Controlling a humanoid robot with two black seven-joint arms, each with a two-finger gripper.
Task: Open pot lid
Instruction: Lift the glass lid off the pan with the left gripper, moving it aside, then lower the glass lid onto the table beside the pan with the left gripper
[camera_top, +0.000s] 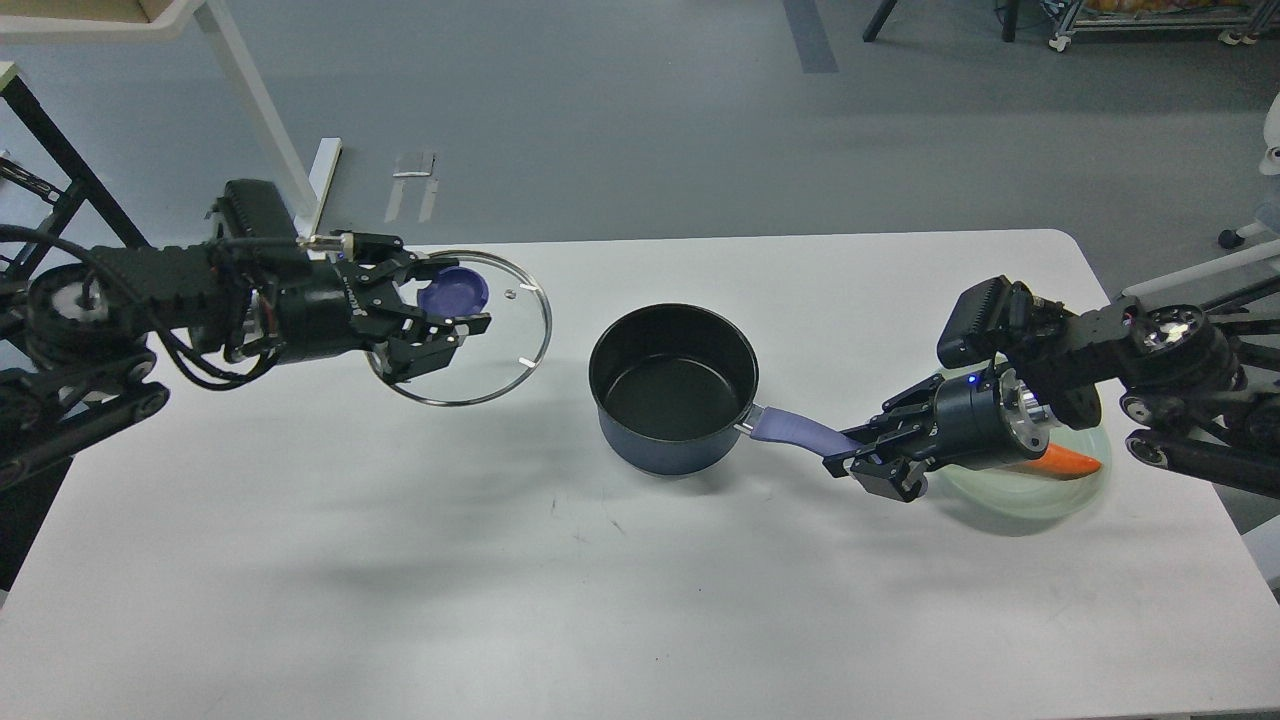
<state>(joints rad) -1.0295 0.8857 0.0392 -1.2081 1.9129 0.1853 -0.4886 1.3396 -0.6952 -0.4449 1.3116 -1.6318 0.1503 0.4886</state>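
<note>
A dark blue pot (672, 388) stands open and empty near the middle of the white table (600, 580). Its purple handle (795, 432) points right. My right gripper (868, 455) is shut on the end of that handle. My left gripper (440, 305) is shut on the purple knob (454, 291) of the glass lid (500, 345). It holds the lid in the air, tilted, well to the left of the pot.
A pale green plate (1040, 492) with an orange carrot (1070, 460) lies at the right, partly under my right arm. White table legs (255, 110) and a black frame (60, 160) stand on the floor beyond the far left edge.
</note>
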